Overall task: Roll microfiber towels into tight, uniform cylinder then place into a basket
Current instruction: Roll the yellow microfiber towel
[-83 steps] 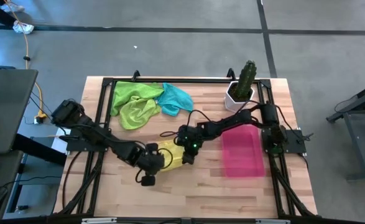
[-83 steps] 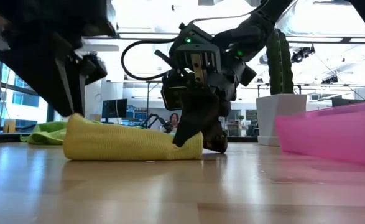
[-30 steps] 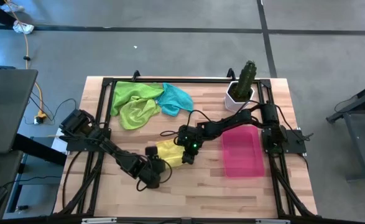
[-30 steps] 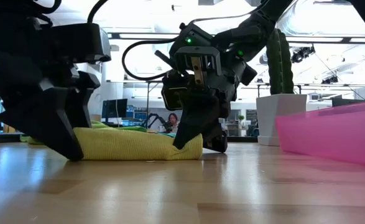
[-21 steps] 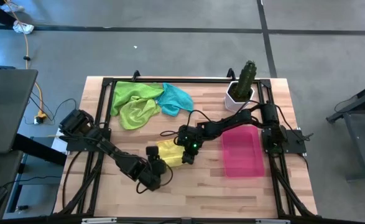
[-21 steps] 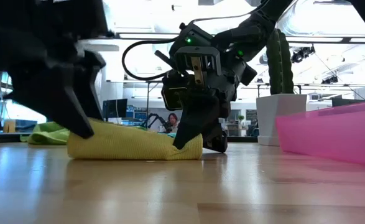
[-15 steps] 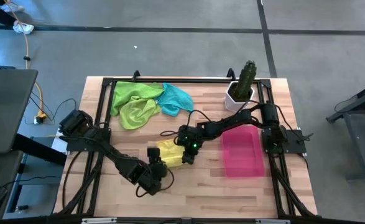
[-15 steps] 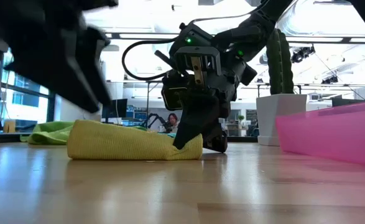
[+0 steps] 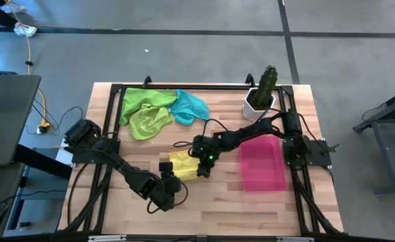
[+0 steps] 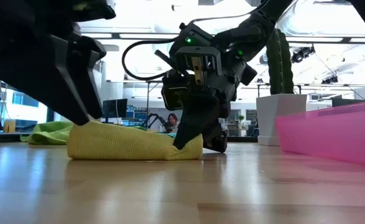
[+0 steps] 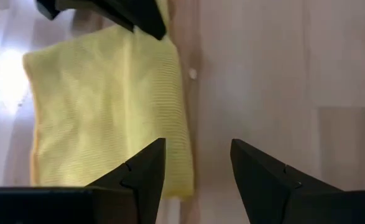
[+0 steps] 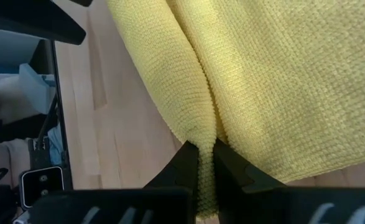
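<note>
- Your right gripper [image 9: 201,171] is clenched on a fold at the edge of the yellow towel [image 9: 183,164], which lies on the worktop [image 9: 210,202] near its middle, just left of the basket [image 9: 262,164]. The right wrist view shows the cloth pinched between the two fingers.
- Your left gripper [image 9: 173,180] hangs at the towel's other end with its fingers spread, grasping nothing; in the left wrist view the corner of the cloth lies just beside one finger.
- The yellow towel looks folded or loosely bunched into a flat pad, not a tight cylinder, so I judge its roll barely begun.
- The basket holds no towel that you can see, so nothing is delivered yet.
- The two lime green towels [image 9: 142,110] and the teal towel [image 9: 191,107] lie crumpled together at the far left of the worktop, well apart from both grippers and untouched.
- A white pot with a cactus [image 9: 262,91] stands beyond the basket, clear of the work.
- What remains, by my reckoning: roll this towel, place it, then do the other three.
</note>
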Action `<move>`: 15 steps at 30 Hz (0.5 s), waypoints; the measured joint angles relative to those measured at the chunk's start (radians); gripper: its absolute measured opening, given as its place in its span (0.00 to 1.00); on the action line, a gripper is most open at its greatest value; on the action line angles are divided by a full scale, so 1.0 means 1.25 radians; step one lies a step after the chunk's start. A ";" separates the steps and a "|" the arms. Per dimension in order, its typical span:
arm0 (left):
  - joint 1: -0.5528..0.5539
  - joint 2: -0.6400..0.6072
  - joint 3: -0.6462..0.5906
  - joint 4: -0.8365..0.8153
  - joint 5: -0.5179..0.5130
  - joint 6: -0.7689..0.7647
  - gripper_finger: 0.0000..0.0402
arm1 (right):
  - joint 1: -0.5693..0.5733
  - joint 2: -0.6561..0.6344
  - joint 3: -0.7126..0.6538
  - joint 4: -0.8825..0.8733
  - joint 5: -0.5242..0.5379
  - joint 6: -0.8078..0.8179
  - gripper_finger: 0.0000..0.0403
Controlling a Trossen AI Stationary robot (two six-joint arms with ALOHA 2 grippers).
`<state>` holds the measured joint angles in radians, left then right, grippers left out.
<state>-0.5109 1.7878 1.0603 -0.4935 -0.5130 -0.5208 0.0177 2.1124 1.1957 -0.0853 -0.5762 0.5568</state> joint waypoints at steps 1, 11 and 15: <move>0.000 0.000 0.000 0.000 0.001 0.000 0.42 | 0.000 0.000 0.000 0.000 0.000 0.000 0.03; 0.016 0.054 0.000 -0.003 0.004 0.020 0.42 | 0.000 0.000 0.000 0.000 0.000 0.000 0.03; 0.027 0.081 0.000 -0.007 -0.012 0.049 0.42 | 0.000 0.000 0.000 0.000 0.000 0.000 0.03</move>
<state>-0.4775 1.8893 1.0606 -0.5024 -0.5280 -0.4595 0.0181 2.1124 1.1957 -0.0853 -0.5758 0.5567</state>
